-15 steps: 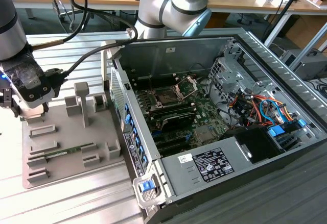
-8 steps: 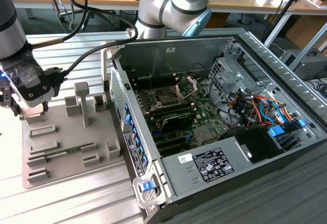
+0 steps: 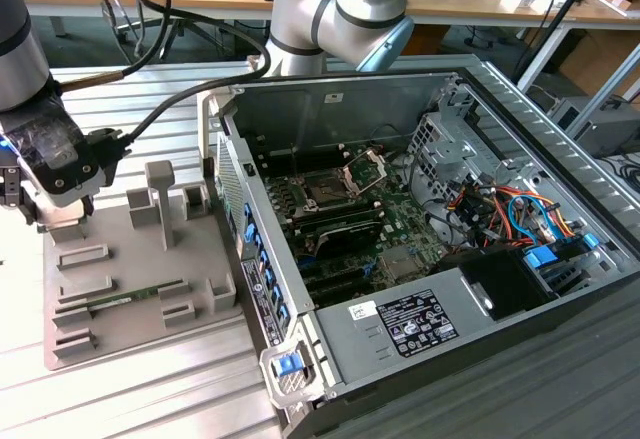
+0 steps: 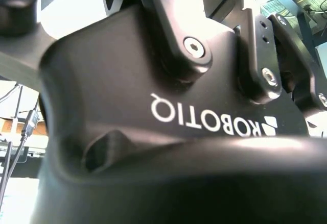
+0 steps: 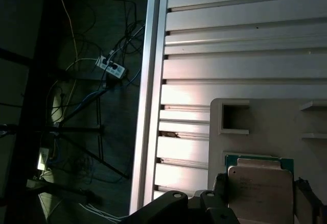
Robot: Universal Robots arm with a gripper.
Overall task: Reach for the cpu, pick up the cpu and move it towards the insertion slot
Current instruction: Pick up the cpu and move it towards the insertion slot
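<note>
Reach prob. done: hand (image 5: 261, 206) is holding cpu (image 5: 260, 180), lifted off jig (image 5: 271, 114); insertion slot (image 3: 330, 187) is sitting well apart at 3 o'clock in exterior view, transfer not yet done.

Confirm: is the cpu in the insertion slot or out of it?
Out: the cpu is held in the gripper, off the grey fixture; the insertion slot looks dark and unfilled.

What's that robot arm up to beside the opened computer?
One robot arm is working at a grey parts tray beside an open computer case. Its gripper holds the cpu, which is lifted off the tray. The insertion slot sits apart inside the case, its metal frame apparently swung open.
</note>
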